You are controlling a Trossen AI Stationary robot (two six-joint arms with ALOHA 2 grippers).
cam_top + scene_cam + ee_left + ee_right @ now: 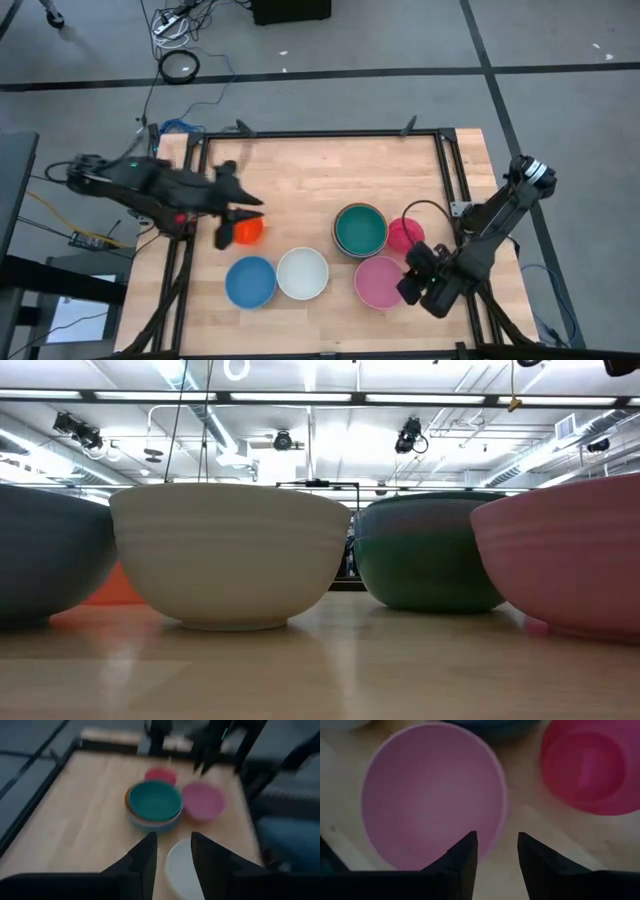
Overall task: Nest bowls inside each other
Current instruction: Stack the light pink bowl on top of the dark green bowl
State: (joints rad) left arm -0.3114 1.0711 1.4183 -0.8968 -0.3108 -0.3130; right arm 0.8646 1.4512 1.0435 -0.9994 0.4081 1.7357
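On the wooden table stand a blue bowl [250,281], a white bowl [302,273], a pink bowl [380,281], a small magenta bowl [405,235] and a small red-orange bowl [249,231]. A teal bowl [360,229] sits nested on top of a stack of bowls. My left gripper [238,215] hangs open in the air above the red-orange bowl, holding nothing. My right gripper [497,847] is open and points down over the pink bowl [432,795]. One of its fingers is above the bowl's inside and the other outside the rim [502,820].
Black frame rails [445,180] run along the table's left, far and right sides. Bare wood lies at the table's far half [320,175]. In the low view the bowls fill the near table, with the white bowl [225,555] in the middle.
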